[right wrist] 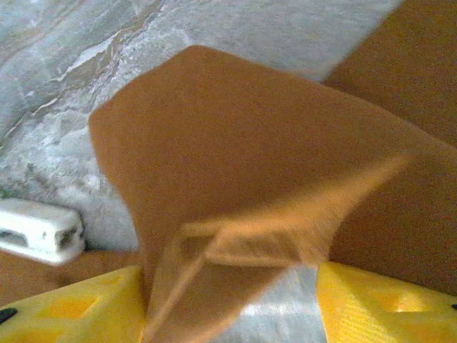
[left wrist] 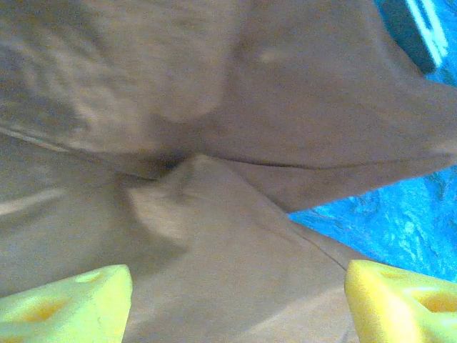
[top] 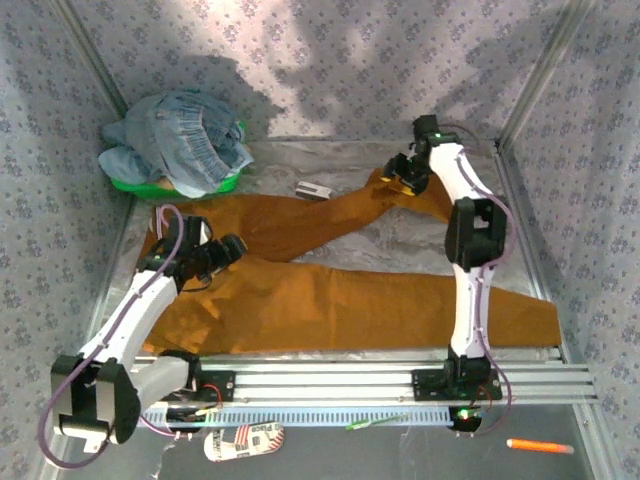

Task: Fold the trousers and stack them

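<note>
Top external, trousers (top: 330,290) lying left-right, waist left, legs pointing right.

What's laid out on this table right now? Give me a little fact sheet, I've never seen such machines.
Main item: ochre-orange soft cloth trousers, spread out on the silvery table, not yet folded
Near leg: flat, reaching right
Far leg: angles toward the right gripper
Right gripper: fold of the far leg between its fingers; grip unclear
Left gripper: open, over the crotch
Back left: blue denim pile on a green tray
Also: small white object beside the far leg
</note>
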You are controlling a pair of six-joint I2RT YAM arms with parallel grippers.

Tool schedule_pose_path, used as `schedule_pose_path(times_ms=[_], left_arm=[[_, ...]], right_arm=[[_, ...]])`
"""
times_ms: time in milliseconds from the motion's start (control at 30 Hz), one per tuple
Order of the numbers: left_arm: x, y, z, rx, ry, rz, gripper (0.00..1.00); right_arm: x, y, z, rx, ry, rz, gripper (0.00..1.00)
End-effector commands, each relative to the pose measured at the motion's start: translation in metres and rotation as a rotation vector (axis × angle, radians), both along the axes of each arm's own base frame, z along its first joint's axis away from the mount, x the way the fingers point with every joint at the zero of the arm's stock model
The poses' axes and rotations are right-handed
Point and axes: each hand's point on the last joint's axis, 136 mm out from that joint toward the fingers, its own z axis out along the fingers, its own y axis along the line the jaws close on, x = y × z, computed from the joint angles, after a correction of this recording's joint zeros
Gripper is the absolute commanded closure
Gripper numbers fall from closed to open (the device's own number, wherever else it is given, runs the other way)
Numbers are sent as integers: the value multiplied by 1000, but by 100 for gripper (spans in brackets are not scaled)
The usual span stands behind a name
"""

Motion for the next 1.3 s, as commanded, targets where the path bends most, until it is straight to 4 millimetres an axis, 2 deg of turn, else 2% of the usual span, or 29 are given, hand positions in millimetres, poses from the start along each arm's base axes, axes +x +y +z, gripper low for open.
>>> schedule_pose_path(times_ms=[0, 200, 333, 400, 467, 533, 633, 667, 733, 767, 867, 933, 1000, 1133, 1267], left_arm=[[14, -19, 12, 35, -37, -50, 21], [32, -54, 4, 51, -19, -122, 22], [35, -59, -4, 57, -8, -127, 23], [35, -59, -7, 59, -7, -125, 23], [34, -57, -9, 67, -6, -121, 23], [34, -55, -10, 75, -5, -122, 23], [32, -53, -12, 86, -5, -123, 23], [32, -53, -13, 90, -4, -124, 23], [31, -51, -16, 95, -1, -126, 23], [31, -51, -16, 99, 0, -130, 23], [30, -48, -17, 108, 0, -136, 24], [29, -44, -18, 110, -1, -134, 25], [28, -41, -16, 108, -6, -128, 27], [26, -36, -14, 102, -15, -121, 30], [24, -34, -7, 98, -32, -128, 33]], right_arm=[[-6, -53, 42, -38, -116, -105, 32], [-33, -144, -9, -88, 2, -306, 31], [-35, -187, -36, -113, 55, -397, 31], [-30, -197, -51, -116, 95, -407, 31], [-27, -196, -67, -100, 141, -397, 31], [-30, -194, -82, -90, 190, -398, 32], [-36, -191, -93, -85, 216, -408, 33], [-37, -191, -95, -85, 220, -414, 33], [-37, -192, -100, -83, 231, -418, 41], [-37, -193, -102, -85, 243, -414, 50], [-38, -194, -109, -65, 258, -409, 84], [-41, -196, -110, -67, 261, -413, 99], [-45, -200, -105, -76, 253, -420, 100], [-55, -216, -83, -113, 200, -471, 100], [-83, -247, -55, -154, 139, -585, 100]])
